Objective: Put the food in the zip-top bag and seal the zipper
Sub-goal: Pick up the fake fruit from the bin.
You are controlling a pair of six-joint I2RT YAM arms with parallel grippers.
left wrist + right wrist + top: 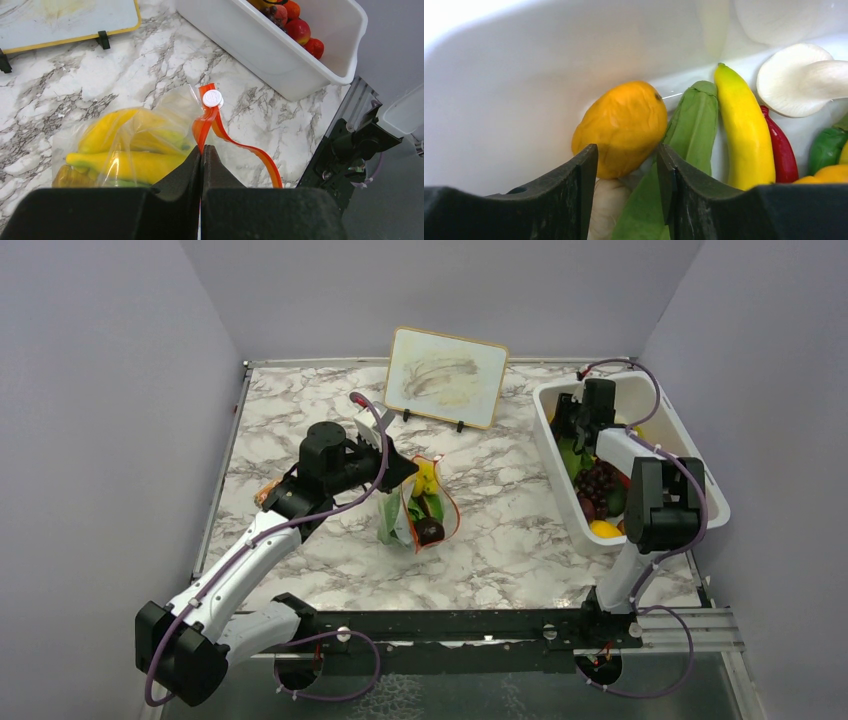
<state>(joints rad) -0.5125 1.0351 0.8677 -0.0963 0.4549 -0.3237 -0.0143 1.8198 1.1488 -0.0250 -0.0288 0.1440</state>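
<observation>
Where overhead hides it, left jaws pinching zipper, wrist view

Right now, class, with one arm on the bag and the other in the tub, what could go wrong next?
1. The left gripper pinches only one spot of the zipper. The floppy, loaded bag could slip, or its mouth could sag shut.
2. The right gripper straddles an orange fruit near the tub wall. The fruit may squirt out, or the green piece beside it may get caught too.
</observation>
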